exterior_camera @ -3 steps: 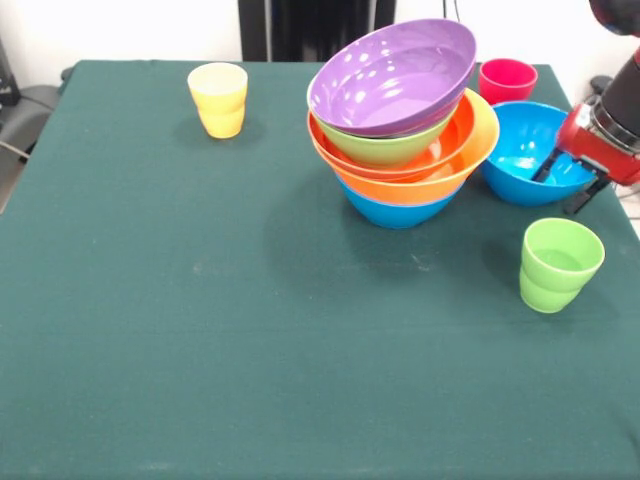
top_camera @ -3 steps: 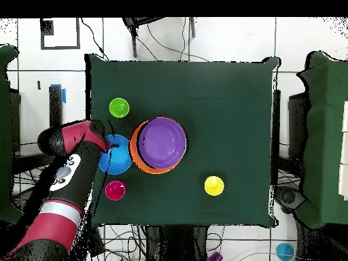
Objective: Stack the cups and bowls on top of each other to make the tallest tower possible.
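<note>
Counter (exterior_camera @ -3 steps: 150, 350): dark green cloth top, carries everything.
Arm (top_camera @ -3 steps: 64, 180): red and black, comes in at the counter's side by the lone blue bowl.
Tower (exterior_camera @ -3 steps: 400, 130): leaning pile of nested glossy bowls, a little right of the counter's middle in the front view, towards its far side.
Tower layers, bottom up: blue bowl (exterior_camera @ -3 steps: 395, 212), large yellow-orange bowl (exterior_camera @ -3 steps: 455, 168), orange-red bowl (exterior_camera @ -3 steps: 450, 125), lime green bowl (exterior_camera @ -3 steps: 385, 150), wide purple bowl (exterior_camera @ -3 steps: 395, 75) on top, tipped up on its right.
Bowls counted: five in the tower, one loose, six visible; any others cannot be told.
Loose bowl: lone blue bowl (exterior_camera @ -3 steps: 520, 150), upright, just right of the tower in the front view, about touching it.
Claw (exterior_camera @ -3 steps: 572, 185): dark fingers at the lone blue bowl's right rim, one seemingly inside the bowl and one outside; fingers stand apart, clamped on nothing that shows.
Cups counted: three, all upright, all single.
Light green cup (exterior_camera @ -3 steps: 560, 265): near side of the lone blue bowl, apart from it.
Red-pink cup (exterior_camera @ -3 steps: 507, 80): behind the lone blue bowl, beside the tower's top right.
Yellow cup (exterior_camera @ -3 steps: 218, 98): far left, well apart from the tower.
</note>
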`<state>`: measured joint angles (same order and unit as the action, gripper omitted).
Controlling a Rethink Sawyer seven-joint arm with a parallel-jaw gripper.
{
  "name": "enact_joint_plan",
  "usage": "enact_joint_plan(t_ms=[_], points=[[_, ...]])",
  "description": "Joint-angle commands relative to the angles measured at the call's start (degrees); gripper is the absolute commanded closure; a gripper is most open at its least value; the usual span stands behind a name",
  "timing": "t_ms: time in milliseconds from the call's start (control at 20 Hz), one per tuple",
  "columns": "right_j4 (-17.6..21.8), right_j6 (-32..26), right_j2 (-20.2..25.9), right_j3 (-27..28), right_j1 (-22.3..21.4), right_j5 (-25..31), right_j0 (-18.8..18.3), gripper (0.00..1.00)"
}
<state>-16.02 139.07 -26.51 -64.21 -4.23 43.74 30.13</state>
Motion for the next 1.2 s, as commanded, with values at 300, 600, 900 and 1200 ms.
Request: enact_joint_plan(t_ms=[300,600,900,1200], points=[[-3.05,16.8,2.54,-0.52,4.34,-4.49,1.91,1.0],[-4.25,16.74,1.92,-0.14,2.71,-1.19,1.87,1.0],[-4.44,15.75,0.67,-0.62,-3.05,2.25,1.93,1.0],[-3.9,12.17,0.65,-4.33,-11.61,5.99,1.39,1.0]])
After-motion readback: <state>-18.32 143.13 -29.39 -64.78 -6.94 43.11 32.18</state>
